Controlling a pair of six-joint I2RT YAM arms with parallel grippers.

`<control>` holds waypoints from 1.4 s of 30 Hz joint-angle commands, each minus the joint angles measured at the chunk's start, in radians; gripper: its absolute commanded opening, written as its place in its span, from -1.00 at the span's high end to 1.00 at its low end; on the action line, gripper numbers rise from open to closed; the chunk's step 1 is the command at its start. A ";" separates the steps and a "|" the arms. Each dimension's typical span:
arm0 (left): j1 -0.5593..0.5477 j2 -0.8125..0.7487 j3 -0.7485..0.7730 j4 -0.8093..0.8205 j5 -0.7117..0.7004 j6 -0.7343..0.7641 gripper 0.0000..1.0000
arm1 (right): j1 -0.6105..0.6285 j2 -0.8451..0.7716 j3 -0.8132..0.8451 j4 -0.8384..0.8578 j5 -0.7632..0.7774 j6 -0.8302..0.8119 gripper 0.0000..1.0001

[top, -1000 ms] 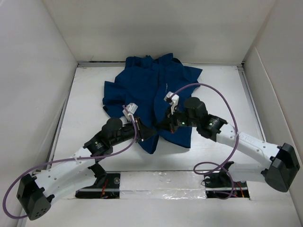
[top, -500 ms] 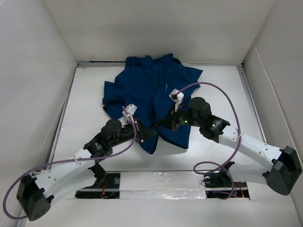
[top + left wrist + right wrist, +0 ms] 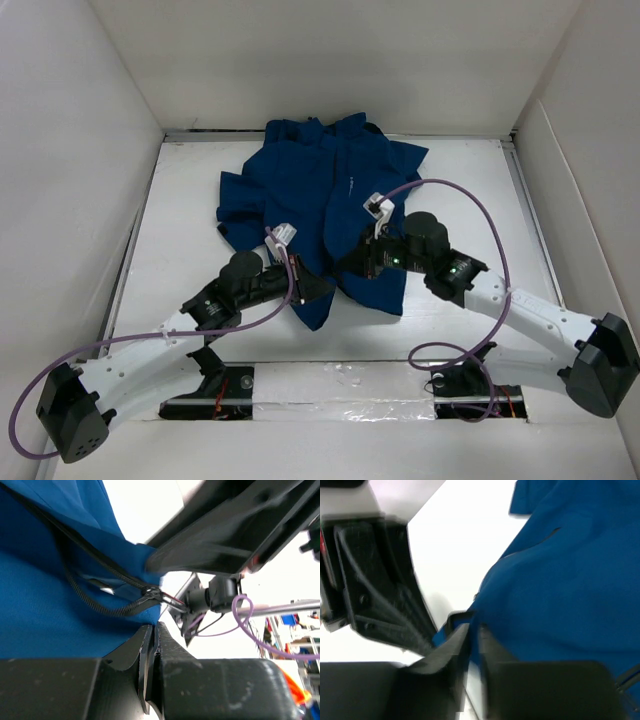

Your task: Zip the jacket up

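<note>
The dark blue jacket (image 3: pixel 320 180) lies crumpled at the back middle of the white table, collar away from me. My left gripper (image 3: pixel 320 287) is shut on the jacket's lower hem. In the left wrist view (image 3: pixel 154 630) its jaws are pressed together at the blue cloth (image 3: pixel 45 610), just below the black zipper track and its slider (image 3: pixel 152 594). My right gripper (image 3: pixel 347 267) is close beside it, slightly open at the other front edge. In the right wrist view (image 3: pixel 472 630) blue cloth (image 3: pixel 570 580) runs between its jaws.
White walls (image 3: pixel 80 150) enclose the table (image 3: pixel 180 230) on the left, back and right. Purple cables (image 3: pixel 470 200) loop above both arms. The left gripper's black body (image 3: pixel 375 590) fills the left of the right wrist view, very near my right fingers.
The right gripper has turned slightly. The left arm has edged slightly right. The jacket's lower hem has bunched a little between them.
</note>
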 commanded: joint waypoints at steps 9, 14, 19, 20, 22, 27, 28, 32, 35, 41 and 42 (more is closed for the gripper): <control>-0.015 -0.011 0.013 -0.020 0.094 0.013 1.00 | -0.020 -0.226 -0.075 -0.140 0.048 0.003 -0.30; -0.015 -0.003 0.010 -0.005 0.117 0.011 1.00 | 0.022 -0.314 -0.101 -0.191 0.076 0.034 0.02; -0.015 0.006 0.008 0.004 0.120 0.013 1.00 | 0.077 -0.244 -0.040 -0.237 0.058 -0.012 0.40; -0.015 0.007 0.011 0.003 0.122 0.013 1.00 | 0.089 -0.233 -0.029 -0.239 0.065 -0.020 0.31; -0.015 0.007 0.019 -0.012 0.119 0.019 1.00 | 0.112 -0.224 -0.009 -0.236 0.076 -0.025 0.15; -0.015 -0.002 0.008 -0.003 0.116 0.015 1.00 | 0.123 -0.188 0.008 -0.242 0.085 -0.035 -0.04; -0.015 0.001 0.014 -0.008 0.117 0.019 1.00 | 0.123 -0.179 0.011 -0.240 0.078 -0.035 -0.04; -0.015 0.000 0.007 -0.013 0.112 0.022 1.00 | 0.132 -0.170 0.012 -0.234 0.082 -0.032 0.03; -0.015 -0.005 0.005 -0.008 0.109 0.019 1.00 | 0.132 -0.167 0.012 -0.236 0.082 -0.026 0.04; -0.015 -0.003 0.000 -0.002 0.111 0.021 1.00 | 0.141 -0.151 0.017 -0.240 0.081 -0.029 0.18; -0.015 -0.002 0.002 -0.003 0.111 0.021 1.00 | 0.141 -0.150 0.019 -0.240 0.082 -0.029 0.18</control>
